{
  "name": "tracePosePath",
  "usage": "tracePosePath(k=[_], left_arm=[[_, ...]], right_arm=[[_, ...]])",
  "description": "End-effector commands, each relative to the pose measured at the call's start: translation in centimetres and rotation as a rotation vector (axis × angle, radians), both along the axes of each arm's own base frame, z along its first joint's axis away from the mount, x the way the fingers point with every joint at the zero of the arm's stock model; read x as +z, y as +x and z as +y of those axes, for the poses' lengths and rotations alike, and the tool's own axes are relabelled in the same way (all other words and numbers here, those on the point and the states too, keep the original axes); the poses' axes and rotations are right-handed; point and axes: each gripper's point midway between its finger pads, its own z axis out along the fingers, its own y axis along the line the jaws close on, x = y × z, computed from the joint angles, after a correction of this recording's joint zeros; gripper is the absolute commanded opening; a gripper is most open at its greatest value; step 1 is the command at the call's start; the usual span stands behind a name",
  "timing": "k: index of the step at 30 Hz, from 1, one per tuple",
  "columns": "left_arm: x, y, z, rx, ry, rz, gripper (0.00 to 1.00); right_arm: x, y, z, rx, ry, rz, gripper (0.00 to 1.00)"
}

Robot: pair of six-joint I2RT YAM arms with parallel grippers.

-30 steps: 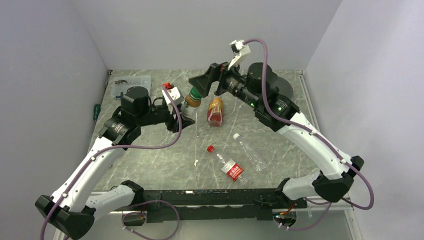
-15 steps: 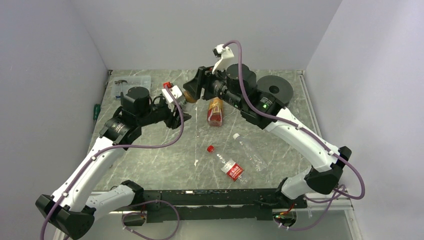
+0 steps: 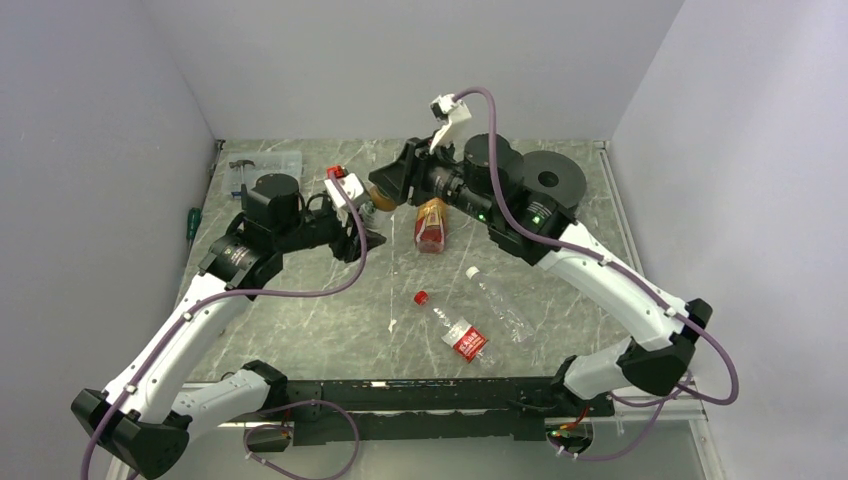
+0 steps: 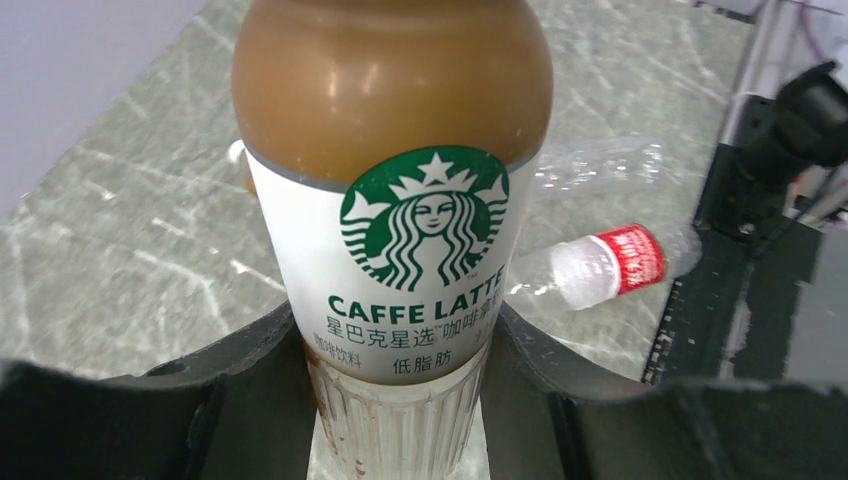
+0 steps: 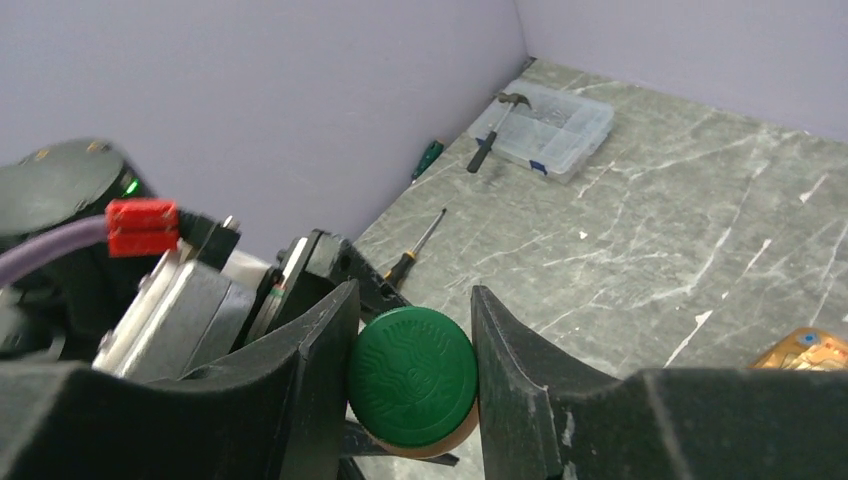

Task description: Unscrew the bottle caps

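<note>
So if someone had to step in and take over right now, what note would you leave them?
Left gripper: shut on the latte bottle, low on its body.
Right gripper: jaws closed on that bottle's green cap, cap not yet off.
Lying on the table, free: amber bottle, red-labelled bottle with red cap, plain bottle with white cap.
Done: no cap seen off.
Left: all four bottles.
</note>
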Motion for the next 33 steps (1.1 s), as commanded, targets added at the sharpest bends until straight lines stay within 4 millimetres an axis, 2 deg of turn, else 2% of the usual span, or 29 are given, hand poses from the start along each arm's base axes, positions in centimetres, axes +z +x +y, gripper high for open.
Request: tracePosePath(k=[1,4,6,10,13,15,18,20,23,26,31,33], left_arm=[[2.0,-3.9,-1.8,-0.216,-0.093,0.015,0.0],[2.0,-6.4,-2.5,-0.348,-0.123,0.064,0.0],[1.9,-7.2,-2.6,-0.386,-0.129,0.078,0.0],[1.4,-7.6,-2.4,-0.403,-0.116,0.078,0.0],[1.5,-7.8,-2.4,-0.414,-0.115,0.07,0.0],[1.6,-7.8,-2.4,-0.412,-0.116,0.066,0.0],[1.7,-7.9,-2.3,-0.415,-0.116,0.06,0.0],[1.5,-8.1,-2.3,-0.422,-0.115,0.059,0.0],[1.2,-8.4,-2.2,-0.427,-0.112,0.063,0.0],[1.0,-8.5,-2.1,-0.429,-0.106,0.063,0.0],[1.2,-8.6,-1.9,-0.428,-0.106,0.059,0.0],[1.2,-8.8,-1.9,-0.428,-0.104,0.058,0.0]], right_arm=[[5.4,-3.3,-1.2,0.145,0.096,-0.22,0.17],[7.0,-4.6,-2.1,0.202,0.125,-0.302,0.17],[7.5,-4.1,-3.2,0.175,0.129,-0.31,0.17],[7.8,-2.1,-5.7,0.095,0.149,-0.283,0.17],[6.0,0.7,-7.7,-0.028,0.102,-0.219,0.17],[3.1,3.5,-9.7,-0.137,0.041,-0.148,0.2],[-3.7,7.4,-13.1,-0.315,-0.08,-0.005,0.25],[-8.4,9.1,-15.6,-0.447,-0.172,0.049,0.32],[-15.1,10.3,-18.8,-0.608,-0.277,0.117,0.34],[-20.7,11.1,-21.1,-0.708,-0.368,0.201,0.33],[-27.6,11.7,-24.6,-0.841,-0.466,0.335,0.29],[-29.3,11.7,-25.7,-0.878,-0.476,0.374,0.29]])
